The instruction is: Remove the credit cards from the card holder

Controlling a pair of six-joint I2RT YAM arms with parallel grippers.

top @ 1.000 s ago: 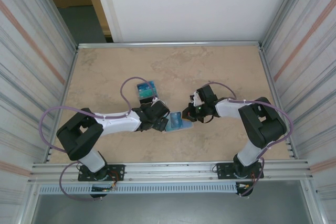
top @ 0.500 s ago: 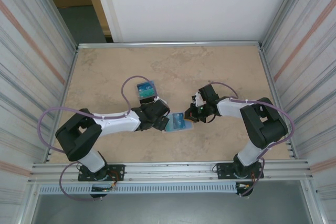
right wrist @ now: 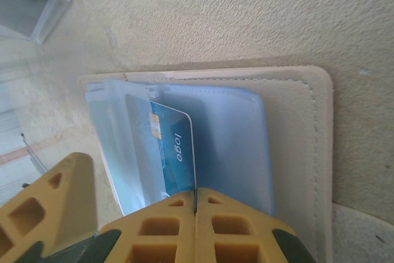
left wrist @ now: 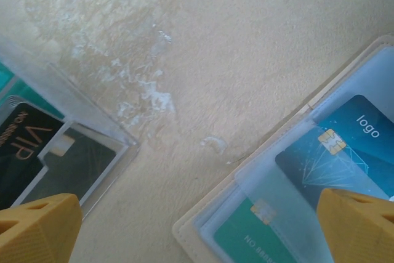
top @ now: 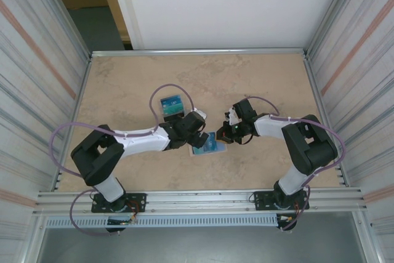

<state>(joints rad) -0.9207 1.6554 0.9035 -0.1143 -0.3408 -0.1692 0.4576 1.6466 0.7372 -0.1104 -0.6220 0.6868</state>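
Your card holder (right wrist: 295, 170) lies open and flat on the table (left wrist: 246, 41), beige cover down and pale blue lining up, directly ahead of the right gripper's (right wrist: 196, 204) fingertips. A blue card (right wrist: 175, 152) marked "logo" sits in a clear sleeve (right wrist: 228, 146), and one long edge of it runs straight into the seam between those two fingers. They are pressed fully together at the holder's near edge. You cannot tell from these views whether they pinch the card, the sleeve or nothing at all.

The left gripper (left wrist: 200, 220) has its fingers spread wide and holds nothing. A corner of the holder reaches in beside the finger at the right of the left wrist view, with a green card (left wrist: 258, 238) tucked in a pocket just beside that finger. By the other finger sits a clear case (left wrist: 92, 121) with a black VIP card (left wrist: 31, 146) inside.

Expect the holder to be light and soft, so it will likely slide or lift with a card unless you pin the beige cover. The sleeves look slick and floppy, the cards thin, stiff and slippery. Pinch a card across its faces at the exposed edge and draw it along the pocket, not upward.
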